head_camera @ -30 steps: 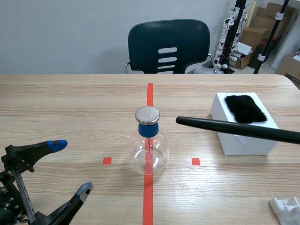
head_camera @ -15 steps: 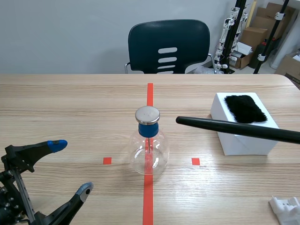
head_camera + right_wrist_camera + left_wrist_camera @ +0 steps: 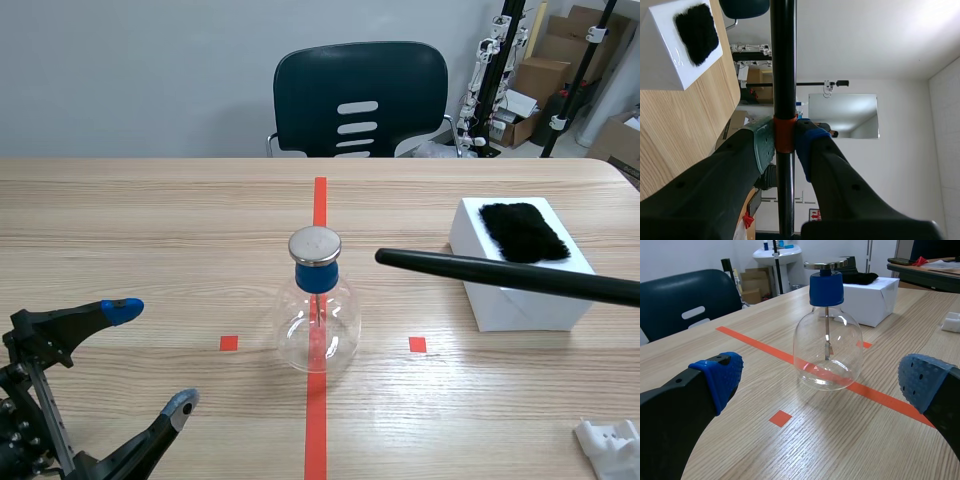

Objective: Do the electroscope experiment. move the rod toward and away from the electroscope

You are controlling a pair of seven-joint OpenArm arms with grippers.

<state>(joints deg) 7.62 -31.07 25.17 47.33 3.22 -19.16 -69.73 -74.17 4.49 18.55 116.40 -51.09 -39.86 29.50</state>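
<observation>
Fingers (image 3: 720,175) clamp black rod (image 3: 783,60) (at orange band (image 3: 785,136)); white box (image 3: 662,65) nearby.

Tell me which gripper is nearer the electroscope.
Left. The left gripper is open, facing the electroscope close by; the right gripper grips the rod farther off, past the white box.

The electroscope (image 3: 317,310) is clear glass with a blue collar and a silver cap. The rod (image 3: 500,273) is black with an orange band. The white box (image 3: 520,298) carries black fur (image 3: 522,231). The left gripper (image 3: 153,357) has blue dotted pads (image 3: 722,372). The table (image 3: 150,220) is pale wood grain.
</observation>
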